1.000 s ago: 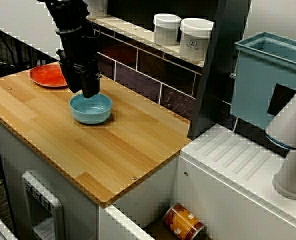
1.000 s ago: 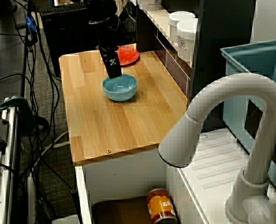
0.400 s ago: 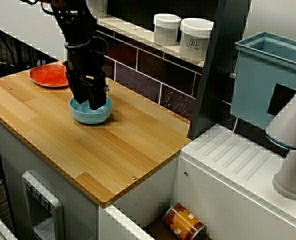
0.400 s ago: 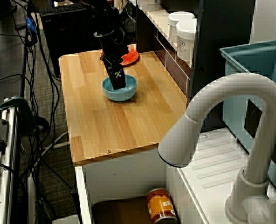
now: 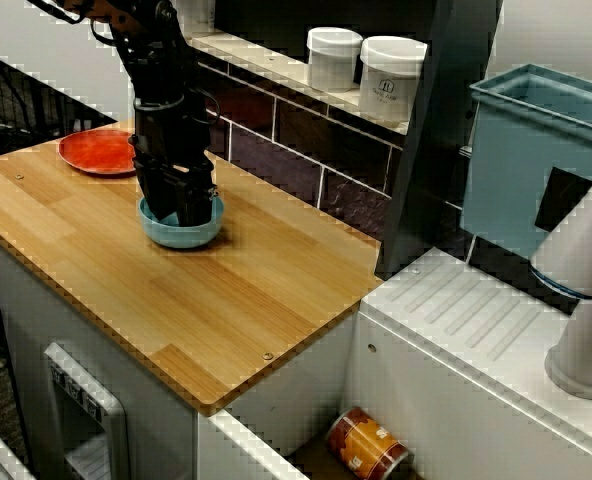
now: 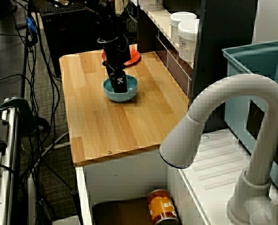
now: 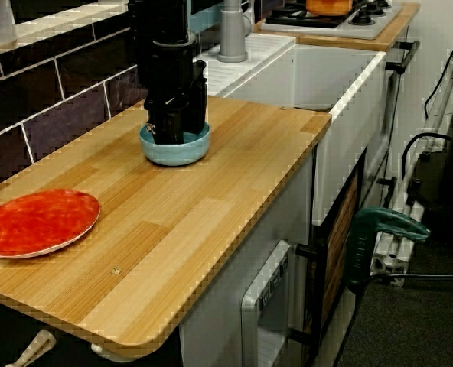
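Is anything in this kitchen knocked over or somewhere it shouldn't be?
Yes: an orange-labelled tin can lies on its side down in the white sink basin. Elsewhere nothing stands out: the round blue bowl sits upright on the wooden counter with the black claw dipped into it.

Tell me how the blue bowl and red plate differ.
The blue bowl is deep; the red plate is flat and wider. The jaws reach down into the blue bowl; the red plate lies apart, untouched. Both are round and sit on the wooden counter.
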You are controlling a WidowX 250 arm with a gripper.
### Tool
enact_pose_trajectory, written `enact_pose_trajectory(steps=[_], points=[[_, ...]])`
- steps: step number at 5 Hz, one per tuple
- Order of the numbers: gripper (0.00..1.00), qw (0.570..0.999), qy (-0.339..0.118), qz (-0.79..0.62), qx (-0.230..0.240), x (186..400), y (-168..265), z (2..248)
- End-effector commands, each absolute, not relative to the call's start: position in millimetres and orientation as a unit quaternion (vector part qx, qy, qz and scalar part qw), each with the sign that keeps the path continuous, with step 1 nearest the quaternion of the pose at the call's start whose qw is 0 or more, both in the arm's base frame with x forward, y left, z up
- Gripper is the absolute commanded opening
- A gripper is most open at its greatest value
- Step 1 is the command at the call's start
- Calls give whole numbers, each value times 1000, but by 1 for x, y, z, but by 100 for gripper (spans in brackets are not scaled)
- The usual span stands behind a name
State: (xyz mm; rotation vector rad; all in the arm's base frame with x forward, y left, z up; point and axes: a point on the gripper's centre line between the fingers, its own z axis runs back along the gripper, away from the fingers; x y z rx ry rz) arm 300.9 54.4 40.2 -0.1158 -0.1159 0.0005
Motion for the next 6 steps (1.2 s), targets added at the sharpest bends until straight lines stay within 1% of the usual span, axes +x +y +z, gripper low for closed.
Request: enact_pose_trajectory(steps=[1, 3, 5, 6], points=[[79, 996, -69, -24, -54, 273, 52, 59], [79, 995, -62, -54, -54, 237, 47, 66], [79, 995, -57, -56, -65, 224, 55, 69], [79, 994, -59, -63, -69, 219, 54, 75]])
